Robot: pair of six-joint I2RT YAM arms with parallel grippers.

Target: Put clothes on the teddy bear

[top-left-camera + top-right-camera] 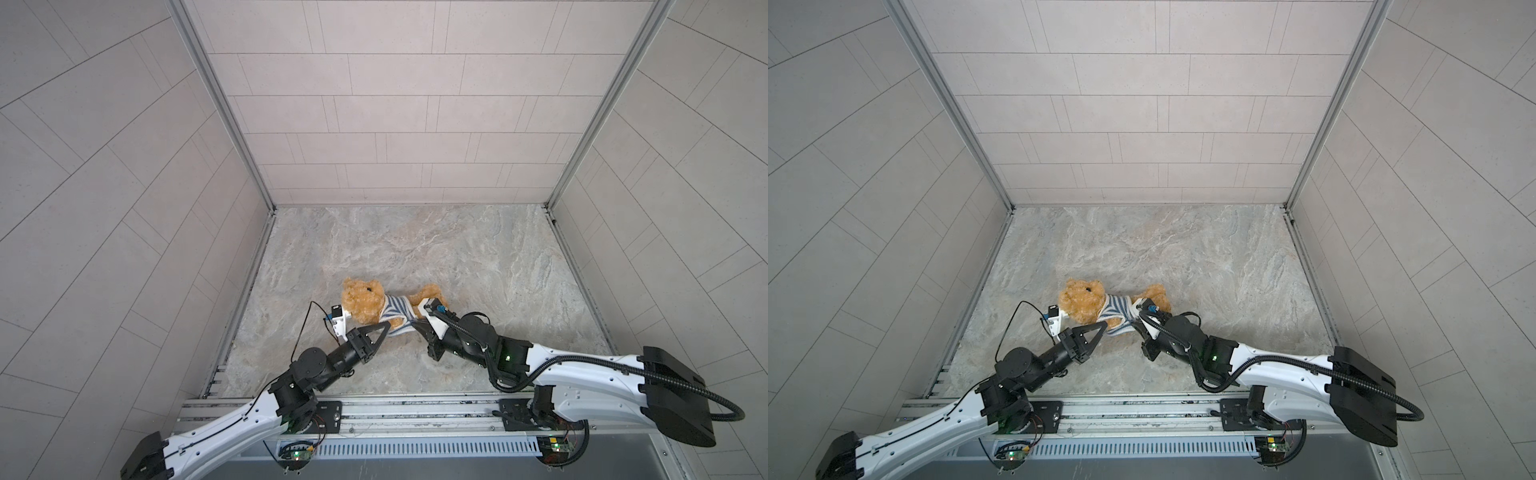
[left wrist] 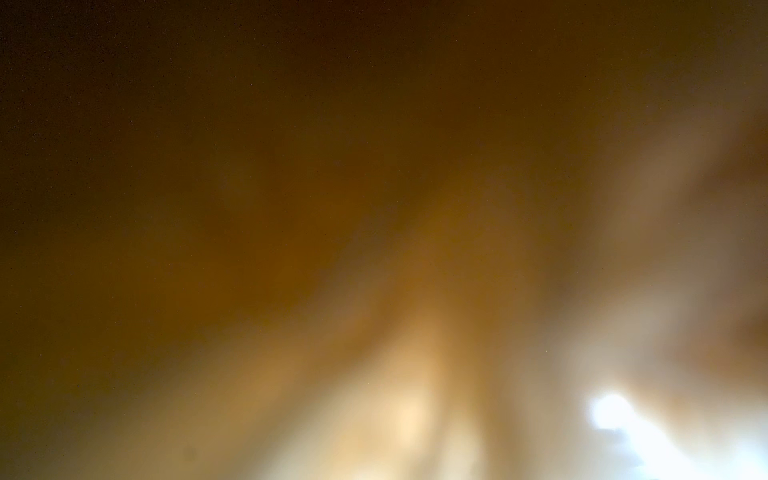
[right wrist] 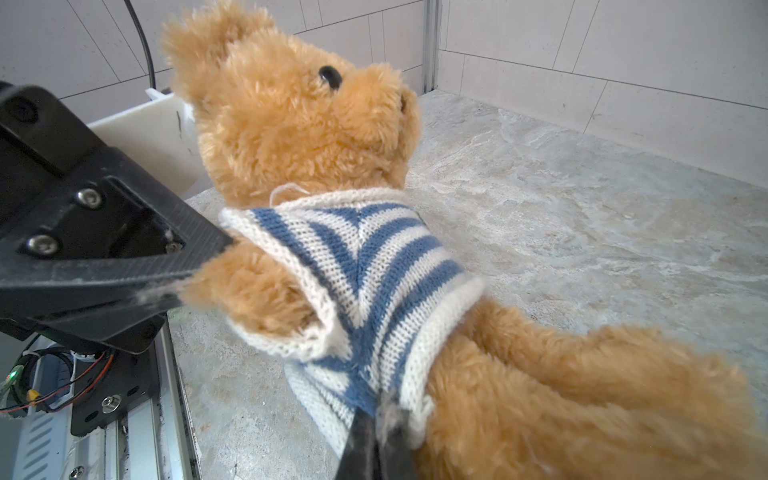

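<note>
The teddy bear (image 1: 365, 305) lies on the desk (image 1: 498, 257), left of centre and near the front edge, head to the left. A striped shirt (image 3: 374, 257) covers its torso. The left end effector (image 1: 386, 329) is closed on the bear's arm at the sleeve. The right end effector (image 3: 376, 428) is closed, pinching the shirt's hem.
</note>
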